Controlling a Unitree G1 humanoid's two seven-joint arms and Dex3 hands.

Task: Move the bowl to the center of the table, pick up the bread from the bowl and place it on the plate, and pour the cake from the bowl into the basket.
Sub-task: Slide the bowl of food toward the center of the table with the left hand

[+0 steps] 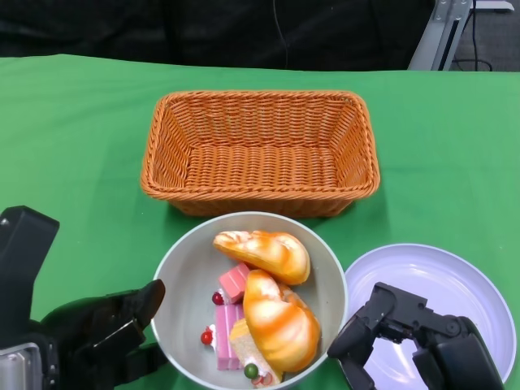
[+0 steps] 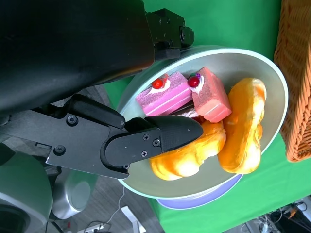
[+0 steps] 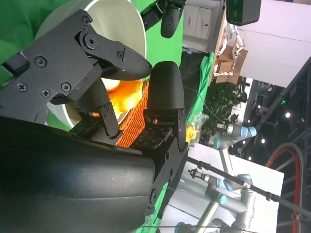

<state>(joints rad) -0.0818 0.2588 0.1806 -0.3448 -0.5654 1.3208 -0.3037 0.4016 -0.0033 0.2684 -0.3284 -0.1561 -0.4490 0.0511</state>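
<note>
Your left hand (image 1: 106, 329) sits at the bowl's (image 1: 183, 268) nine o'clock rim, a finger on the rim, though it grips nothing. Your right hand (image 1: 406, 333), fingers closed and holding nothing, hovers over the plate (image 1: 463, 280) at the bowl's three o'clock. The smooth grey bowl holds two glossy golden breads (image 1: 276, 317) and pink cake (image 1: 231, 284) pieces. The woven orange basket (image 1: 260, 110) lies at twelve. Green cloth (image 1: 73, 138) covers the table.

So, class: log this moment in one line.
grey round bowl: two breads, cake | left hand: at rim | light purple round plate: bare | woven orange basket: bare
</note>
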